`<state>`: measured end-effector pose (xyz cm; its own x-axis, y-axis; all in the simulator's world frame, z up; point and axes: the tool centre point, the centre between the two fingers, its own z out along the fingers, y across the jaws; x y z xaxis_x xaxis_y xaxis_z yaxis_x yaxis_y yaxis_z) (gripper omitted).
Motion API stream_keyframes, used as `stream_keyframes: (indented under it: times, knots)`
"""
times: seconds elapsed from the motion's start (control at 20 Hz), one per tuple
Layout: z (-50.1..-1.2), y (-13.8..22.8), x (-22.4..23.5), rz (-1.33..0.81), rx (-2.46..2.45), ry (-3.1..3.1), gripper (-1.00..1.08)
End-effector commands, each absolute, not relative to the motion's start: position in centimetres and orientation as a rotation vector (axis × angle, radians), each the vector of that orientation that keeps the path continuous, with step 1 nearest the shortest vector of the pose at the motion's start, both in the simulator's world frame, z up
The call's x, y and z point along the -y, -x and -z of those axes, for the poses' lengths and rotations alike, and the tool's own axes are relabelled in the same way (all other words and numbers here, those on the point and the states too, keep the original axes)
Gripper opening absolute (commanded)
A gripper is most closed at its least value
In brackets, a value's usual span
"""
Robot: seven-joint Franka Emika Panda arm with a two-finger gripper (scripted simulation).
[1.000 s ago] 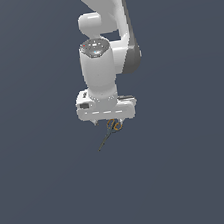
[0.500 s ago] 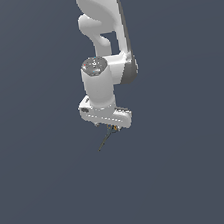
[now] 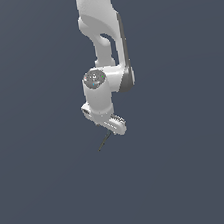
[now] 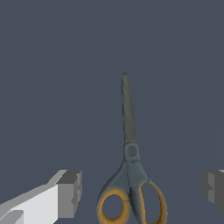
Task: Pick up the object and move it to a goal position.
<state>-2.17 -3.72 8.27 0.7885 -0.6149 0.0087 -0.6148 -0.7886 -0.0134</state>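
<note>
The object is a tiny pair of scissors (image 4: 130,175) with orange-yellow ring handles and thin dark blades, lying flat on the dark grey floor. In the wrist view my gripper (image 4: 141,192) is open, with one grey finger pad (image 4: 70,192) on each side of the handles and neither touching them. In the exterior view my gripper (image 3: 111,129) hangs under the white hand just above the scissors. Only the blades stick out below it, and the handles are hidden.
The white arm (image 3: 102,44) comes down from the exterior view's top. The floor (image 3: 193,173) is a plain dark grey surface with nothing else on it in either view.
The hand has come lower over the scissors and turned about its axis. The scissors have stayed in place, and their handles are now hidden under the hand in the exterior view.
</note>
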Motion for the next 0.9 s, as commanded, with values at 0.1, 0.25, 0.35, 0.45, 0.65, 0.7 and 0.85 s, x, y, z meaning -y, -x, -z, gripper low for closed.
stream_keyframes:
  times: [0.1,0.25,0.35,0.45,0.65,0.7,0.85]
  knots:
    - [-6.9,2.9,4.1,0.008,-1.148,2.919,1.00]
    - [-6.3,3.2,4.3,0.004,-1.202,2.900,1.00]
    - [-6.0,3.4,4.3,0.002,-1.226,2.891,1.00]
    - [-5.9,3.5,4.4,0.000,-1.241,2.886,1.00]
    - [-5.8,3.5,4.4,0.000,-1.238,2.887,1.00]
    - [-5.7,3.5,4.4,0.000,-1.238,2.887,1.00]
    - [-5.0,3.5,4.4,0.000,-1.239,2.887,1.00]
